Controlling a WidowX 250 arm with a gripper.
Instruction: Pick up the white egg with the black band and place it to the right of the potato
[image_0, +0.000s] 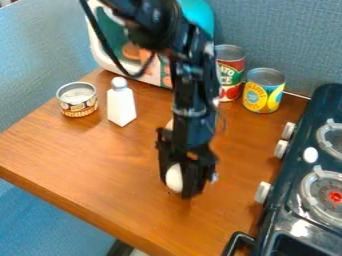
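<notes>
Gripping white oval obj. (174, 178) in end effector (176, 188), lengthwise approx. along fingers, over counter (100, 160), L of stove (284, 200).

Left of and below the pincer (179, 189) in the view, bare tabletop (100, 160) is offering passage. Farther up-left of it, a white bottle (121, 108) and a short can (78, 101) are standing in the way; beyond it, a red can (231, 67) and yellow can (263, 93) are obstructing; rightward, the stove's knobs (263, 192) are jutting out.
</notes>
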